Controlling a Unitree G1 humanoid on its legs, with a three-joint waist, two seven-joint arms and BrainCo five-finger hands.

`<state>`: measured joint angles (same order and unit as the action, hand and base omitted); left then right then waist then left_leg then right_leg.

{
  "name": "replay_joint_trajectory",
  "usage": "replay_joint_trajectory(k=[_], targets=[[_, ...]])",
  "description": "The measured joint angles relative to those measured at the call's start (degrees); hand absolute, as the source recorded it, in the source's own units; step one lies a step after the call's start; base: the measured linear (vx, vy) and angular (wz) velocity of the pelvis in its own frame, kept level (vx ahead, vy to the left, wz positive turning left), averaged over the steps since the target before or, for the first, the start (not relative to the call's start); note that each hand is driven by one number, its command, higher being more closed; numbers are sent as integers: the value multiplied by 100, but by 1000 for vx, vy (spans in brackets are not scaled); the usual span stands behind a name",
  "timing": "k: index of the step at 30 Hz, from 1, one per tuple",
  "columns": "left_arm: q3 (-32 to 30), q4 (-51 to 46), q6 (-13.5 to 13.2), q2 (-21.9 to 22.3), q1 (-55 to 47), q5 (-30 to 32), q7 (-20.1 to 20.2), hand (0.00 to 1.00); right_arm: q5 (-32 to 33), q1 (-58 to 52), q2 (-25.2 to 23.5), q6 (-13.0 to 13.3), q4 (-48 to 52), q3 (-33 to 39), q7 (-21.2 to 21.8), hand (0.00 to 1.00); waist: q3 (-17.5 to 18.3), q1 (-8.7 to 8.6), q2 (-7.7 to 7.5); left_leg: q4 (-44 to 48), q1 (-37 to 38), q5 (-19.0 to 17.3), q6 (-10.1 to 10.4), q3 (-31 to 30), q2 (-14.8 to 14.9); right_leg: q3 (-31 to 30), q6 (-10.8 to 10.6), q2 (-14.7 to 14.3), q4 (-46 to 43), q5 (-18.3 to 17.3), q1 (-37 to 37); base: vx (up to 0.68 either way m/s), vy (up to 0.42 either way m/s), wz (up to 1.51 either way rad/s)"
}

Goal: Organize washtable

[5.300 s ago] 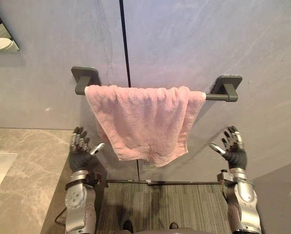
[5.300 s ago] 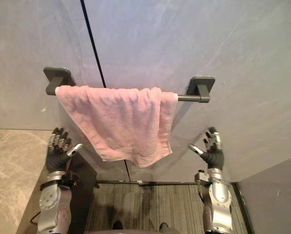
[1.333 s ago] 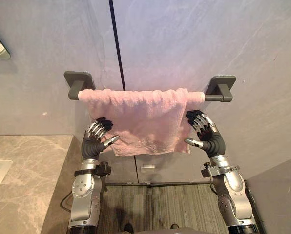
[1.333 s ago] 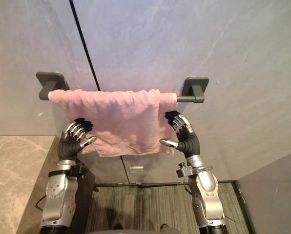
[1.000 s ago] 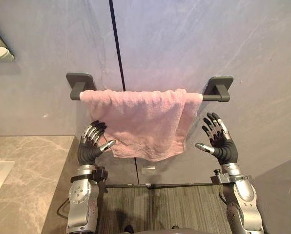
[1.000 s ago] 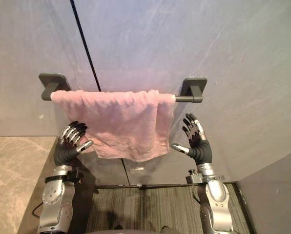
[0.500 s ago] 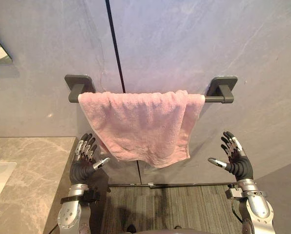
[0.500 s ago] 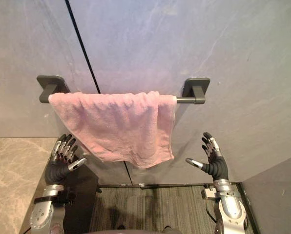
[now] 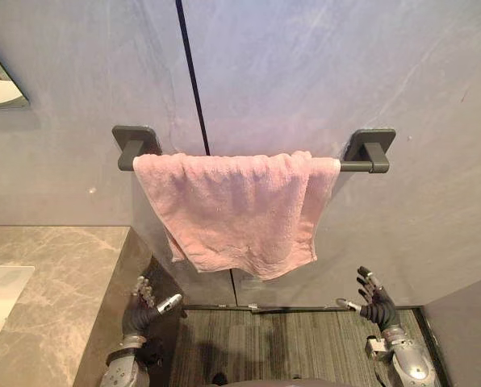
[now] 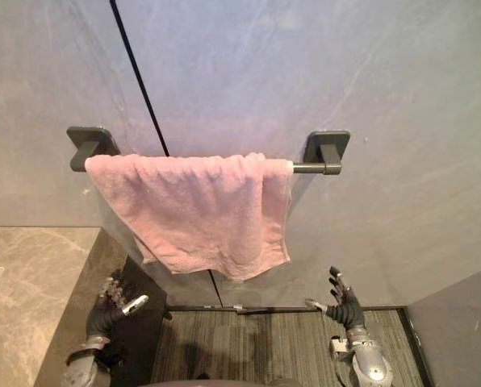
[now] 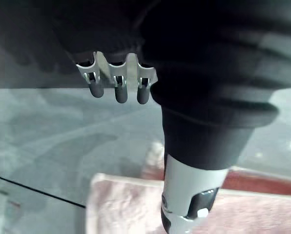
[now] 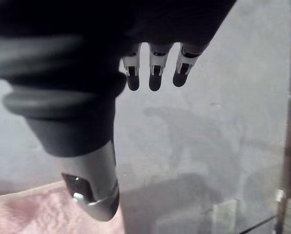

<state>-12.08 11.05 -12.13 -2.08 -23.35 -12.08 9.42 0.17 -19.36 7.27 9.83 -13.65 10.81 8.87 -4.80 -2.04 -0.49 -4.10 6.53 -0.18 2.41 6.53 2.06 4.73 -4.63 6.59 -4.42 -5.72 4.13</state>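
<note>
Both hands are held in the air, well above the floor point(image 9: 289, 343). The left hand point(image 9: 142, 305) is next to the dark side of the counter point(image 9: 55, 266), and the right hand point(image 9: 375, 303) is far over on the other side. Each hand has its fingers straight and spread and holds nothing. The pink towel point(image 9: 236, 205) is up above them, draped over the bar point(image 9: 356, 166) on the wall point(image 9: 321, 72). The bar runs from side to side, so the towel's top edge does too, and the cloth hangs down from it. No hand touches the towel, and the fingertips of both are about level with its bottom edge. The left hand is almost straight under the towel's left edge. The right hand is out past the towel's right edge, so it is a bit further off. The towel does not hang even: its bottom edge slants and dips lowest toward the right. I think the next move is to drop both open hands lower, further from the towel.
</note>
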Motion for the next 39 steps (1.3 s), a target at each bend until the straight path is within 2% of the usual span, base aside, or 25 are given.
replay_joint_trajectory(k=[9, 19, 34, 37, 38, 39], targets=[[274, 1298, 61, -90, 133, 635, -241, 0, -229, 12, -2, -133, -1225, -260, -125, 0, 94, 25, 90, 32, -26, -3, 8, 35, 25, -23, 7, -11, -154, -57, -103, -30, -14, -2], [316, 2623, 129, -256, 462, 1063, -458, 0, -437, 247, 1, -162, -2277, -263, -260, 0, 84, 42, 41, 16, -25, -6, 13, 68, 39, -43, 7, -27, -142, -56, -121, -1, -3, -1], [319, 3183, 191, -332, 491, 1293, -597, 0, -583, 446, 10, -258, -2808, -280, -301, 0, 4, 60, -60, -1, -36, -18, 26, 83, 23, -65, 5, -21, -130, -59, -152, 0, 0, -1], [318, 3176, 191, -332, 493, 1293, -597, 0, -653, 545, 15, -258, -2812, -300, -305, 0, -36, 135, -102, 44, -104, -122, 56, 223, 29, -217, 11, -24, -384, -173, -393, -6, -1, -22], [318, 3166, 190, -346, 509, 1292, -599, 0, -660, 646, 19, -259, -2812, -341, -315, 0, -85, 144, -141, 148, -181, -183, 59, 270, 1, -289, -1, 13, -679, -323, -604, -27, -29, -27], [341, 3165, 196, -388, 579, 1281, -603, 0, -701, 751, 54, -260, -2811, -509, -365, 0, -199, 130, -247, 468, -380, -338, 36, 304, -21, -399, -63, 110, -1256, -555, -931, -21, -38, -16]])
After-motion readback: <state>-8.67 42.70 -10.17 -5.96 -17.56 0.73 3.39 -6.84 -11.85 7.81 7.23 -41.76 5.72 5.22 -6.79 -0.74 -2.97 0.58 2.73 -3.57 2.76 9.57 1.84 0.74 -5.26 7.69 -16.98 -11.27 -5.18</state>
